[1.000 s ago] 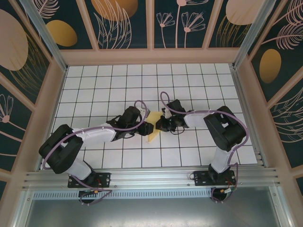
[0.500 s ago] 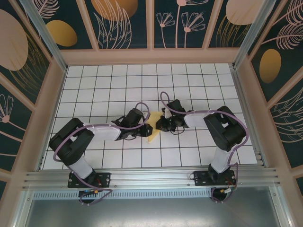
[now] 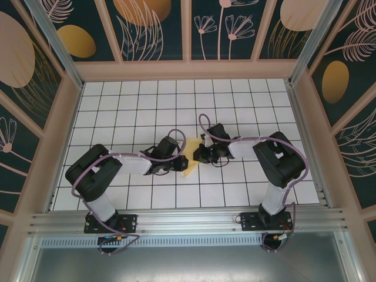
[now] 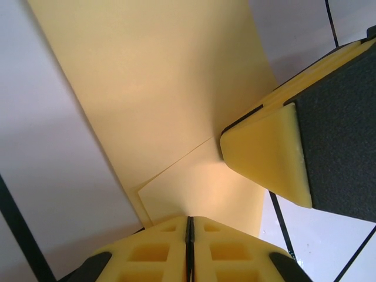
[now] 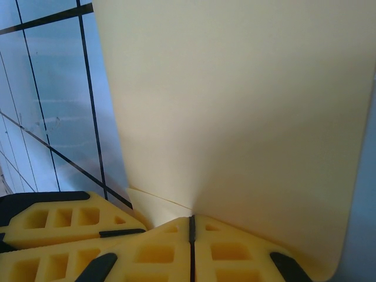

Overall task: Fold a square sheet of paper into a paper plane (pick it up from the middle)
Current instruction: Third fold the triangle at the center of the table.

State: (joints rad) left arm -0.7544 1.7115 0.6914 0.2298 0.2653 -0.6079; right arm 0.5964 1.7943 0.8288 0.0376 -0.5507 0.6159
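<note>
You've got both grippers on the paper (image 3: 190, 170), about mid-table (image 3: 117, 106), a bit toward the near side. The L gripper (image 3: 180, 163) comes in from the left and the R gripper (image 3: 197, 156) from the right, w/ the tips nearly meeting over the yellow.

Jaws: on the L wrist cam the pads (image 4: 235, 252) are pressed together to a thin seam w/ the paper coming straight out of it, so that's a pinch on the paper. It's the same on the R wrist cam: pads (image 5: 235, 255) closed tight, paper fanning up from the seam.

Why so close? Prob. because the task wants the pick from the middle. Two pinches side by side keep a thin sheet from drooping or twisting, and they clamp the layers so a fold can't slip. A 2nd layer's edge shows just ahead of the L pads, so it's already folded at least once there.

Can't tell from above whether the paper is fully off the tiles or resting on them.

Watch out: the grips are v. near each other, so any pull apart could tear or skew the crease. Move both together.
</note>
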